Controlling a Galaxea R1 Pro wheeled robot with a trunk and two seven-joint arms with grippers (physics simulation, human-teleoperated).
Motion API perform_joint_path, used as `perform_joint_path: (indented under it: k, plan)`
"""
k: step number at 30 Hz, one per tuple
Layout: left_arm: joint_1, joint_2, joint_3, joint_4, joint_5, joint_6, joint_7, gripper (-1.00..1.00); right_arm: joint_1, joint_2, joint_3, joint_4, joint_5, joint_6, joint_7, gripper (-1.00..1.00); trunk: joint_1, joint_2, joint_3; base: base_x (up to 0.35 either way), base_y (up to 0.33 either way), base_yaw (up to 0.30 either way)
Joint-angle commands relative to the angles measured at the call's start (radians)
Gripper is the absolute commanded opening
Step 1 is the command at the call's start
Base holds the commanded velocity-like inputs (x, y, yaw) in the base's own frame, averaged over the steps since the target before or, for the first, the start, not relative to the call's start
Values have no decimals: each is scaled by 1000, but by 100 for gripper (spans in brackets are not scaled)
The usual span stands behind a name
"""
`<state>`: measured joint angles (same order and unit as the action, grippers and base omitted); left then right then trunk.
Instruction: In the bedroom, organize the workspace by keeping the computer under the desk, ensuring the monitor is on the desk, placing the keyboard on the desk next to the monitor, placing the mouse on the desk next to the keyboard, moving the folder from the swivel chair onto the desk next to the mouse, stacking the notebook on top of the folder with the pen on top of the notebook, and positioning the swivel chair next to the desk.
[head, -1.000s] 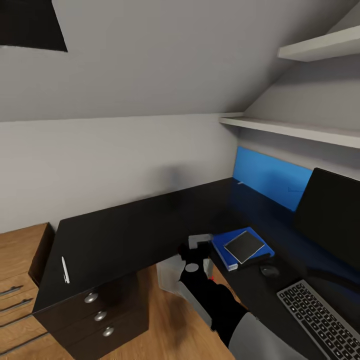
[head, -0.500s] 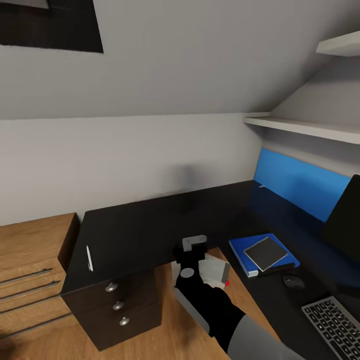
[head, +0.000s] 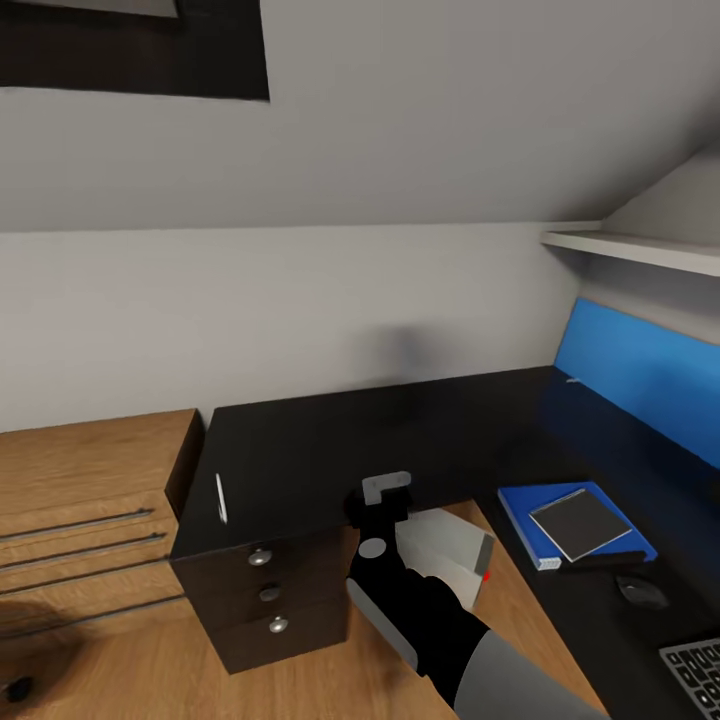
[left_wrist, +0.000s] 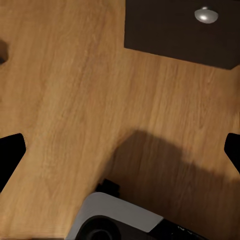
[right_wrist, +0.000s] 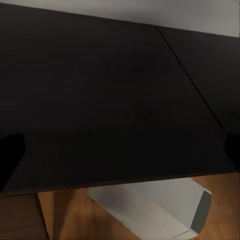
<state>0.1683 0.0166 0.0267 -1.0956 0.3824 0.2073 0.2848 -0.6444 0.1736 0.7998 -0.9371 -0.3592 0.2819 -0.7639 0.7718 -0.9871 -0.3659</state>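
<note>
The black desk (head: 330, 450) runs along the wall and turns down the right side. A white pen (head: 220, 497) lies near its left end, above the drawers (head: 268, 592). On the right wing, the dark notebook (head: 581, 522) rests on the blue folder (head: 535, 510), with the mouse (head: 642, 591) and a corner of the keyboard (head: 696, 668) nearer me. The grey computer (head: 447, 552) stands under the desk. My right gripper (head: 380, 497) hovers at the desk's front edge, open and empty (right_wrist: 120, 150). My left gripper (left_wrist: 120, 150) is open over the floor. The monitor is all but out of view, and only a caster of the swivel chair shows at the lower left edge.
An oak dresser (head: 90, 500) with bar handles adjoins the desk's left end. A blue panel (head: 640, 375) lines the right wall under a white shelf (head: 640, 250). The left wrist view has oak floor (left_wrist: 65, 100), a knobbed drawer front (left_wrist: 190, 30) and my own base (left_wrist: 120, 220).
The camera has swung left, so the whole scene slid right in the picture and the monitor all but left the view. The right arm keeps about the same place in the picture.
</note>
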Motion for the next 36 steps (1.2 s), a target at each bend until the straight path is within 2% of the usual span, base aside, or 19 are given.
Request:
perform_joint_path:
  k: [1,9,12,36]
  plan:
    - [0,0,-1,-3,9,4,5,100,-1,0,4,-1,-5,6,-7,100,0,-1,-2,0,0,252]
    - [0,0,-1,-3,9,4,5,100,-1,1,30,0,-6,1,-7,100,0,-1,-9,0,0,252]
    - [0,0,-1,-3,9,4,5,100,-1,1,36,1,-5,-25,-8,100,0,-1,-11,0,0,252]
    - [0,-1,-1,-1,9,4,5,100,0,1,39,3,-4,-36,-7,100,0,-1,-32,0,0,246]
